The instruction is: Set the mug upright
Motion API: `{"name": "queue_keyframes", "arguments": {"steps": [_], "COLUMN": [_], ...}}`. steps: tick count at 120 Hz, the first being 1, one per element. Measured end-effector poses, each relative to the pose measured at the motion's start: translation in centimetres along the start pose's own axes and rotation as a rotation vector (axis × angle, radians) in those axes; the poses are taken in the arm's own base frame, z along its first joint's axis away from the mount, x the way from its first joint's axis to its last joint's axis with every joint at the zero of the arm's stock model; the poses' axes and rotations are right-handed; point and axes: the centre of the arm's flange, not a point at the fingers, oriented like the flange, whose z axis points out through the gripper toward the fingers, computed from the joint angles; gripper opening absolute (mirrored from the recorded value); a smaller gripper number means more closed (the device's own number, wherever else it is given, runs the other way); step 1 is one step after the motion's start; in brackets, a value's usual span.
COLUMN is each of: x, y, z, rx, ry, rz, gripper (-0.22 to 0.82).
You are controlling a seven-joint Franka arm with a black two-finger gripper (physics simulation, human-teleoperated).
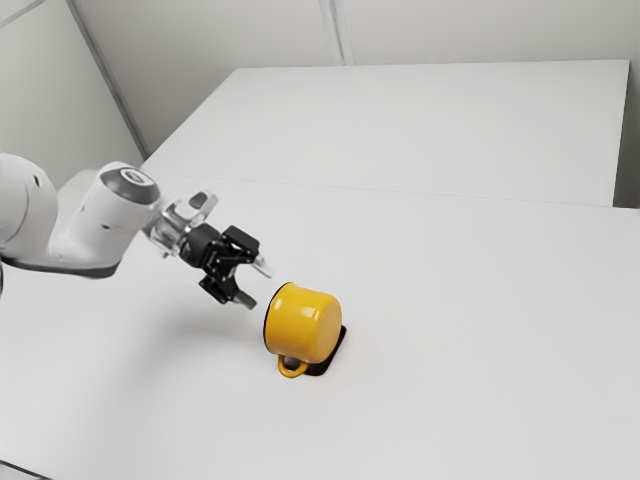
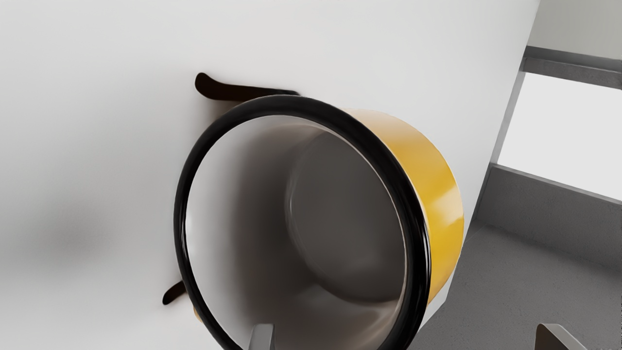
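Fingertips (image 2: pixel 262 337) spread wide before a yellow mug (image 2: pixel 440 204)
Wrist view: one tip overlaps its mouth (image 2: pixel 340 209), the other sits past the rim (image 2: pixel 418 262). Exterior view: the mug lies sideways on the table (image 1: pixel 460 400), handle (image 1: pixel 291 373) near six o'clock, open gripper (image 1: pixel 254 285) near its ten o'clock.

A white worktop (image 1: pixel 480 400) is adjoining a second white tabletop (image 1: pixel 430 120) along a thin seam. Beyond the tabletop's far edge, a pale wall (image 1: pixel 450 30) is rising, a vertical strip (image 1: pixel 337 30) dividing it. Past the worktop's edge, grey floor (image 2: pixel 525 272) is extending near a grey-framed bright panel (image 2: pixel 568 136). Soft light is spreading across the worktop.
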Motion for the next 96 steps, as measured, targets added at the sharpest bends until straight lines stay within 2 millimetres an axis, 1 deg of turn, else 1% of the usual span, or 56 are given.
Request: {"name": "queue_keyframes", "arguments": {"steps": [5, 14, 44, 60, 77, 96], "x": [0.1, 0.4, 1.3, 1.5, 0.8, 0.6], "y": [-0.2, 0.3, 1.0, 1.6, 1.2, 1.4], "z": [0.4, 1.3, 4.3, 5.1, 6.0, 6.5], "rx": [-0.007, -0.026, -0.095, -0.119, -0.133, -0.138], "ry": [0.002, 0.005, 0.014, 0.022, 0.020, 0.014], "rz": [0.006, 0.026, 0.052, 0.066, 0.054, 0.057], "gripper": [0.58, 0.58, 0.58, 0.57, 0.54, 0.48]}}
